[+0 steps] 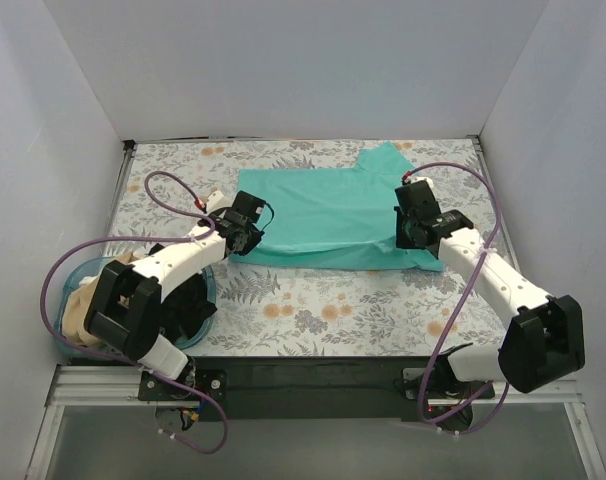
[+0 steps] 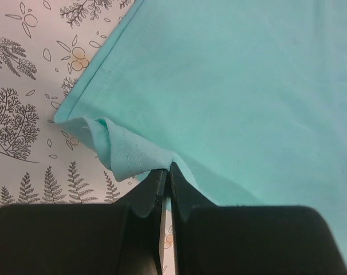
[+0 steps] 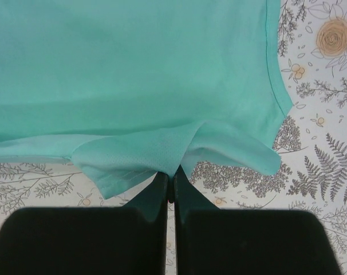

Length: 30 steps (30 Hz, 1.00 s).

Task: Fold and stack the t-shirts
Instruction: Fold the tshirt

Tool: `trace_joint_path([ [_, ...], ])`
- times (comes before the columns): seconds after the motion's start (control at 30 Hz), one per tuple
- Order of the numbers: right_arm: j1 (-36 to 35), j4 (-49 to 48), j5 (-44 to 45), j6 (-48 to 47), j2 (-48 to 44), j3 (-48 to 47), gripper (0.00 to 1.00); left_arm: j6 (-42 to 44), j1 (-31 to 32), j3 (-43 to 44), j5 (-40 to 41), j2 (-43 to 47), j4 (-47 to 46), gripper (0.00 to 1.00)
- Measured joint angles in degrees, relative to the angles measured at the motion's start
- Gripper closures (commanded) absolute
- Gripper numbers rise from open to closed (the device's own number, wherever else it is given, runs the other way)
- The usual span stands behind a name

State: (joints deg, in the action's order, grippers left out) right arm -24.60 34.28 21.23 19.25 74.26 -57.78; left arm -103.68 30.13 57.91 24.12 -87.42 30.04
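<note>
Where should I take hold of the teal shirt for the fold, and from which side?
The two near corners, approached low from the arms' side. The teal t-shirt lies flat with its near edge facing the arms, so only its edges give cloth to pinch. The left gripper and right gripper are shut there, one on each corner.
</note>
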Motion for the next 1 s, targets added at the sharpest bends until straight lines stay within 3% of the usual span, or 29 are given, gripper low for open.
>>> trace_joint_path([
  [0.73,5.88,-6.01,-4.76,-6.6,21.77,-11.91,0.99,2.32,-6.14,9.73,-1.01,-15.63,-0.98,1.0],
  [0.77,6.05,-6.64,-4.96,-7.13,22.84,-12.35,0.94,2.38,-6.36,10.14,-1.03,-16.31,-1.01,0.91],
  [0.8,6.27,-7.37,-5.18,-7.52,23.98,-12.96,0.78,2.75,-6.49,10.49,-1.05,-16.85,-1.05,0.78],
  [0.83,6.49,-7.8,-5.35,-7.63,25.33,-13.81,0.71,3.19,-6.64,10.84,-1.05,-17.18,-1.03,0.48],
  [0.87,6.62,-8.31,-5.44,-8.04,26.67,-14.88,0.67,3.74,-6.75,11.04,-1.03,-17.35,-1.16,0.42],
  [0.9,6.84,-8.83,-5.53,-8.63,28.04,-16.2,0.53,3.69,-6.8,11.13,-0.96,-17.35,-1.49,0.36],
  [0.93,7.04,-9.25,-5.55,-8.81,29.33,-17.64,0.4,3.87,-6.95,11.26,-0.85,-17.35,-1.77,0.2],
  [1.0,7.41,-10.1,-5.49,-9.64,30.91,-20.13,0.19,4.33,-7.19,11.47,-0.79,-17.35,-2.25,0.14],
])
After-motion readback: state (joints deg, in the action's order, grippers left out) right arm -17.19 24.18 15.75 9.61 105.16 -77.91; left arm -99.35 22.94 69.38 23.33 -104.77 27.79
